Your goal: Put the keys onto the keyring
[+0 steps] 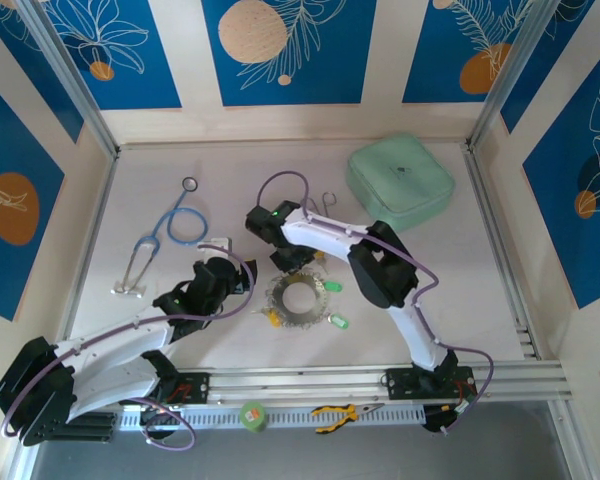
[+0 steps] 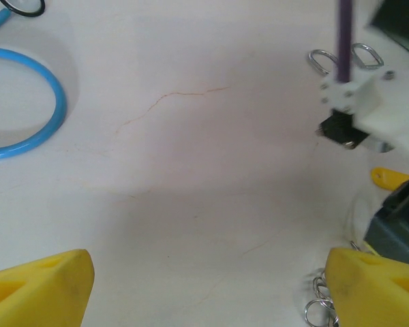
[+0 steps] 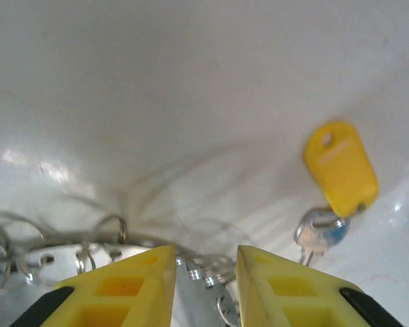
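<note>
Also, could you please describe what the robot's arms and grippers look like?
Both the left arm and right arm have white shells with black joints, and a purple cable loops along each. A small green light glows near the right wrist. The left gripper and right gripper carry blocky yellow fingers with rectangular recesses.

I'm seeing the white counter carrying the keyring and keys. A stethoscope is lying left, a green pouch back-right.

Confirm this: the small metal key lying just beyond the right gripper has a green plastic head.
Not right. The small metal key beyond the right gripper has a yellow plastic head, not green; the right wrist view shows it.
</note>
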Robot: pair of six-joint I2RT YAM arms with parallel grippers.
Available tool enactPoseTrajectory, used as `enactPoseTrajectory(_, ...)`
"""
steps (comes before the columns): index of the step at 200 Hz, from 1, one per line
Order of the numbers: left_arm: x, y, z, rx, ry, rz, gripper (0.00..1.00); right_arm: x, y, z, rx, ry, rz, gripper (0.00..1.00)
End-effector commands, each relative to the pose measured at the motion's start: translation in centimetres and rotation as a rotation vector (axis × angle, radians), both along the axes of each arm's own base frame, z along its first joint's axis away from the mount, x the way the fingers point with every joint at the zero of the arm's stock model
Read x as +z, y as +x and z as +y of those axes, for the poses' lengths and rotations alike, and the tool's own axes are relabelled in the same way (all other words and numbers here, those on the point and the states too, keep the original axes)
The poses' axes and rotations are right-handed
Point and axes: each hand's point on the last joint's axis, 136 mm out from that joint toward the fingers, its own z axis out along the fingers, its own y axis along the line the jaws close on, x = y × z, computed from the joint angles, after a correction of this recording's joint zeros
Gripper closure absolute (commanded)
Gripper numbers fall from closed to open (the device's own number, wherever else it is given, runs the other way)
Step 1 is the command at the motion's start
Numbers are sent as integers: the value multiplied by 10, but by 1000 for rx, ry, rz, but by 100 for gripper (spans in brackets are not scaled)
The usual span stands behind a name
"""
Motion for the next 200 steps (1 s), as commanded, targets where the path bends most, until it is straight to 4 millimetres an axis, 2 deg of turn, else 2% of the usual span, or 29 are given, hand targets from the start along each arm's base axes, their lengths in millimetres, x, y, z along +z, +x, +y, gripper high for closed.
enactPoseTrajectory(1,2,2,5,5,24,-17,13,33,3,-15,-152,135,-23,70)
enactPoseTrajectory(14,1,2,4,-2,24,-19,13,32,-3,-30,-217,151,-10,70)
enactPoseTrajectory(39,1,3,0,-15,21,-21,13,28,-24,-43,-293,215,37,70)
enactPoseTrajectory(63,1,4,-2,-24,13,-23,12,29,-29,-55,-411,282,60,69)
enactPoseTrajectory(89,1,3,-3,-28,8,-25,13,30,-28,-49,-483,383,80,69)
enactPoseTrajectory(152,2,1,-3,-41,4,-24,13,12,-15,-34,-479,406,118,71)
enactPoseTrajectory(200,1,-2,0,-38,5,-26,13,0,-21,-42,-521,375,142,71)
